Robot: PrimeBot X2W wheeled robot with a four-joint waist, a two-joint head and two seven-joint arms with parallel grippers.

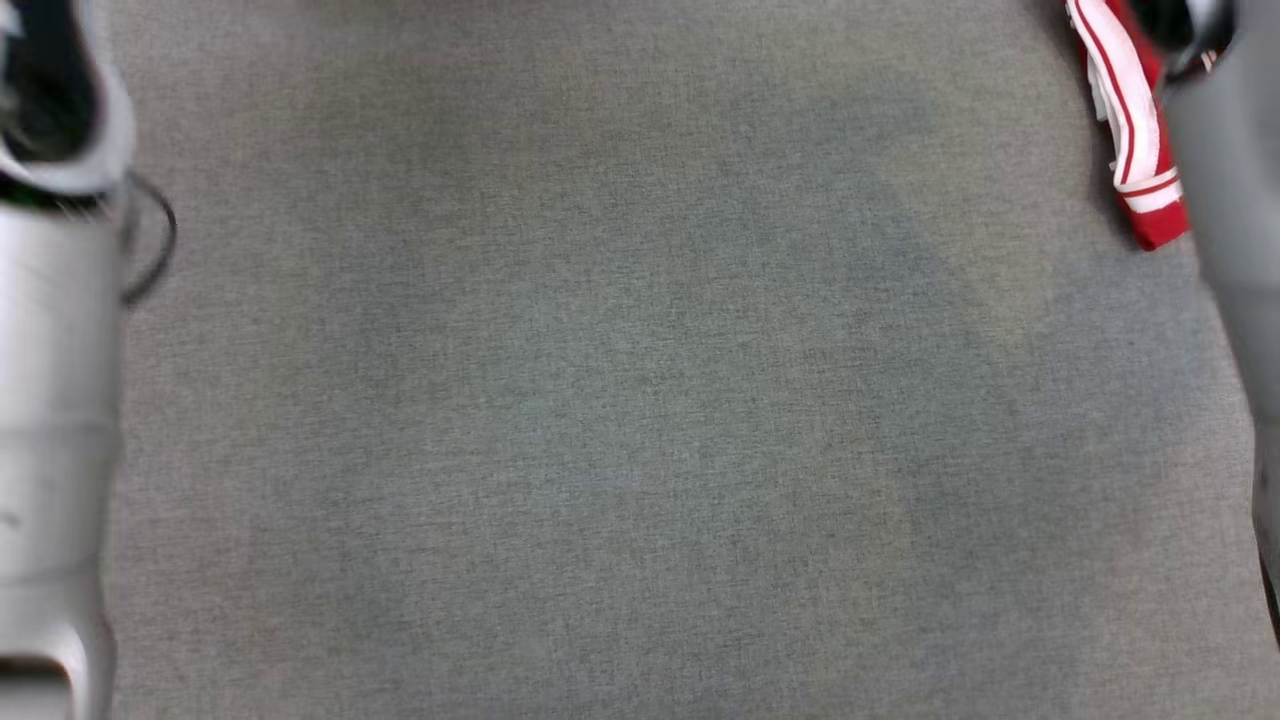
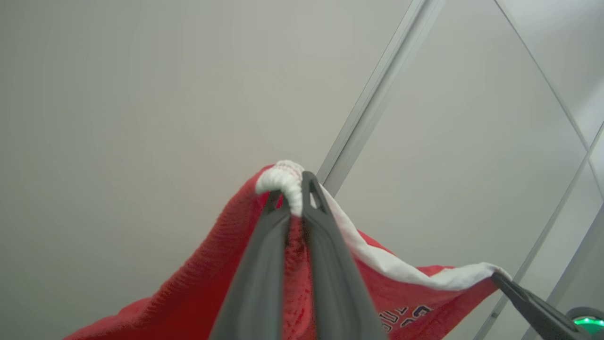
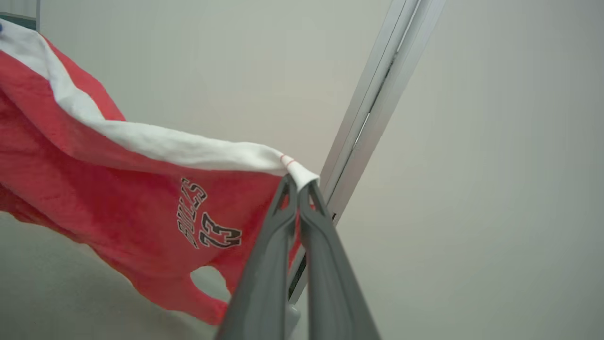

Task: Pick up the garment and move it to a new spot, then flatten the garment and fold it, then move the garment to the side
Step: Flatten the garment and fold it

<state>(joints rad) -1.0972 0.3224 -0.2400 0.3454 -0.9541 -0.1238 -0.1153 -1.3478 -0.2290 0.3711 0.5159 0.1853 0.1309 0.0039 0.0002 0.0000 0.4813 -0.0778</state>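
Grey woven bench (image 1: 620,400) spans the head view. Pale left forearm (image 1: 55,400) down the left edge, right forearm (image 1: 1230,200) down the right edge. Red-and-white garment (image 1: 1135,140) shows as a striped strip at upper right, right up against that forearm; can't tell whether it touches the bench.

Left wrist view: pale wall (image 2: 118,94) behind, metal frame strip (image 2: 377,94) running diagonally. Left gripper (image 2: 296,189) at frame centre, clamped on a bunched bit of the white hem (image 2: 401,269). Hem sags from there to lower right, where the right gripper (image 2: 500,279) pinches the other end. Red body hangs toward the bottom of the frame.

Right wrist view: right gripper at centre, jaws pressed tight on the hem's corner. Garment stretches off to upper left, "BULLS 23" print (image 3: 207,226) just left of the fingers, armhole cut-out below it.

Key relation: garment is airborne, slung between both grippers, long axis along the hem from one gripper to the other. Neither arm is nearer; both hold an end. Looks like the carry step, with laying it flat on the bench likely next.
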